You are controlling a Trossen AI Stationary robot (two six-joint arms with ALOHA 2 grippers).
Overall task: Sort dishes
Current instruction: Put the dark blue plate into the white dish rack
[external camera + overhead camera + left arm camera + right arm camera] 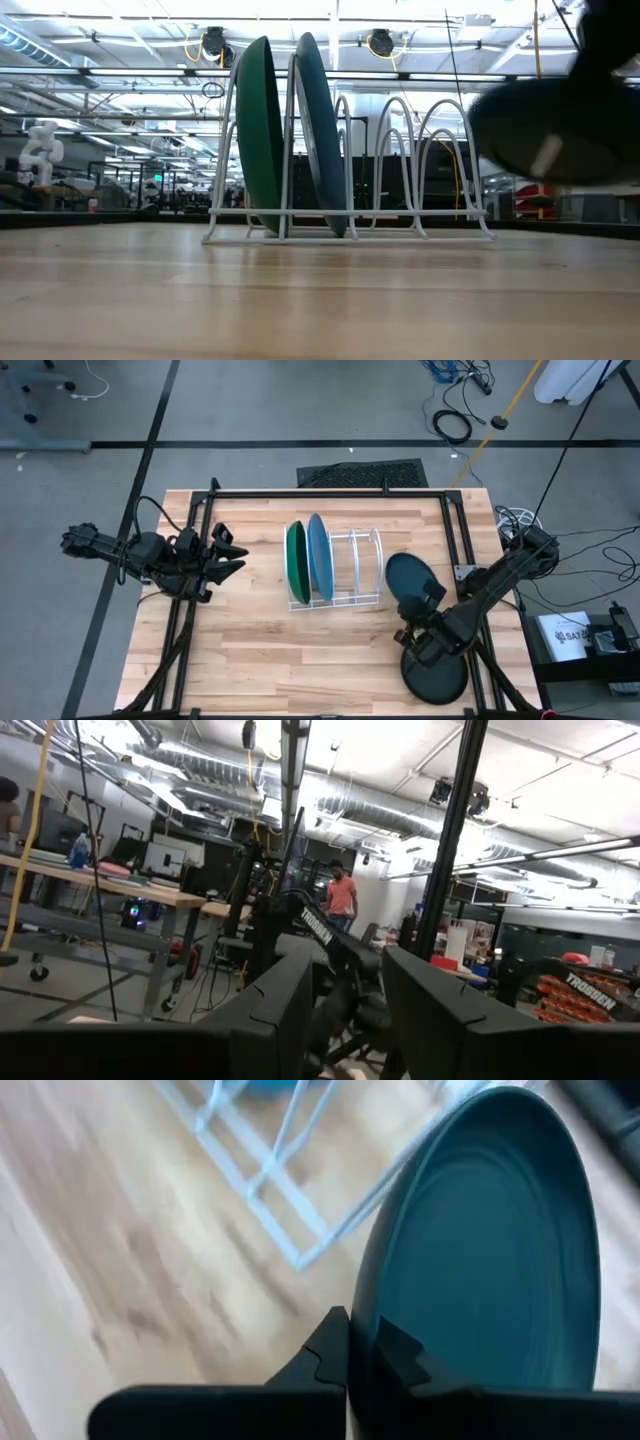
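A white wire rack [355,598] stands mid-table. A large green plate [296,563] and a large light blue plate [319,557] stand on edge in its left slots; both also show in the low view, the green plate [262,135] left of the blue plate [318,135]. My right gripper [414,612] is right of the rack, shut on the smaller dark teal plate [408,578]. The black plate [437,672] lies flat on the table near the front right. My left gripper [232,554] hovers open and empty at the table's left. My right gripper pinches the teal plate's rim [362,1342] at its near edge between its two fingers, one finger on the plate's inner face [400,1355] and one on its back [325,1352]. The plate is lifted clear of the table and tilted, reaching away from the fingers toward the rack.
The rack's right slots [440,150] stand open between the blue plate and the held plate. Black frame rails [330,493] run along the table's far edge and sides. A person [342,892] stands far off in the room.
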